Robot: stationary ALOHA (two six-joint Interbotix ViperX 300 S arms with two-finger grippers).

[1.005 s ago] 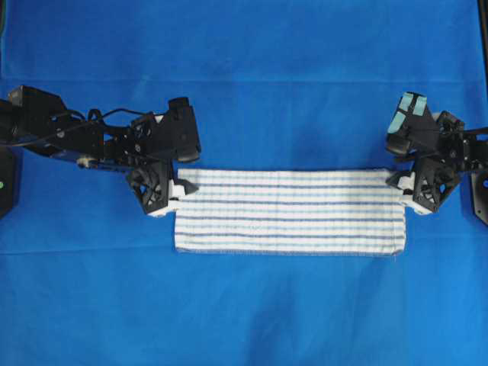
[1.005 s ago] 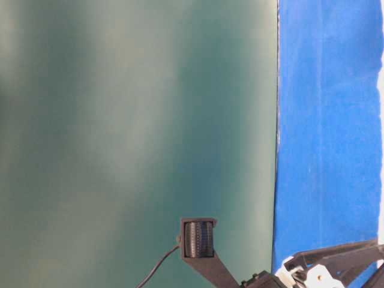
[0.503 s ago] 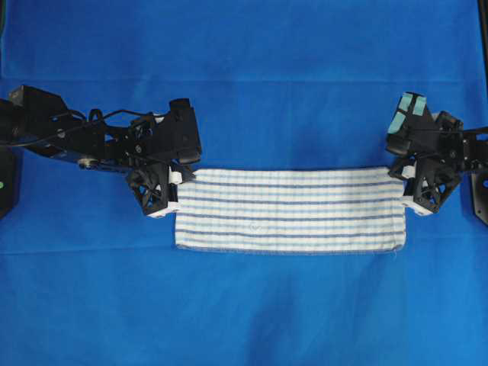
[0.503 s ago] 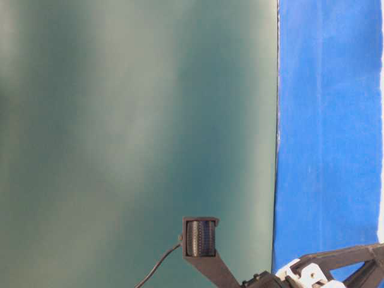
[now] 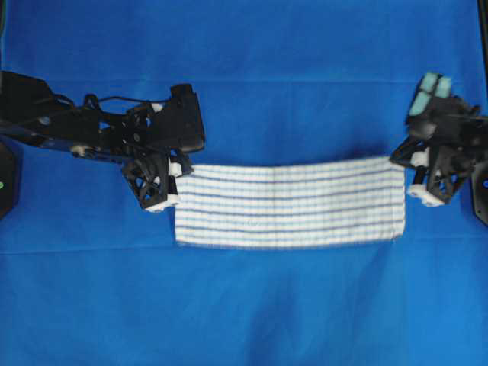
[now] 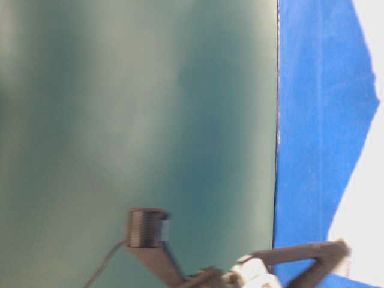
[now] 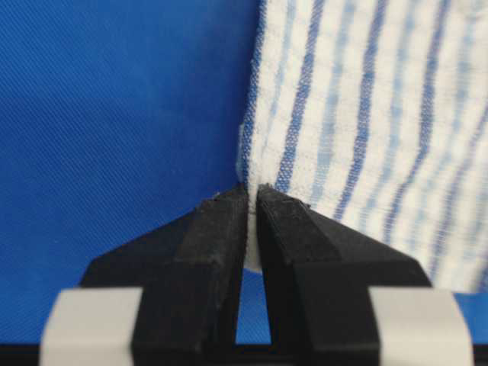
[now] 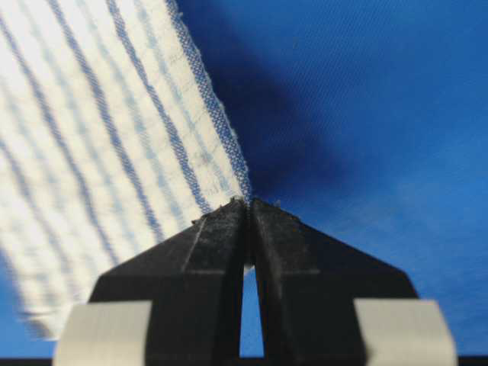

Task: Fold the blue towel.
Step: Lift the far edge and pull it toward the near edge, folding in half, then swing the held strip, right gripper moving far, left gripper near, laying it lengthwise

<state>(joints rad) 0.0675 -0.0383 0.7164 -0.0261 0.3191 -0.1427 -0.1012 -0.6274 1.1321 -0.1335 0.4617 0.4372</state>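
Woven and thin, the blue-striped white towel (image 5: 288, 203) is judged light, soft and limp; its far edge sags in the middle between the two held corners, while the near edge lies on the blue table covering (image 5: 244, 305). Corners are the right places to hold. The left gripper (image 7: 252, 200) is clamped on the far left corner, the right gripper (image 8: 248, 206) on the far right corner.

Towel (image 5: 290, 204) on the table cover (image 5: 244, 313), between left gripper (image 5: 180, 166) and right gripper (image 5: 406, 158).
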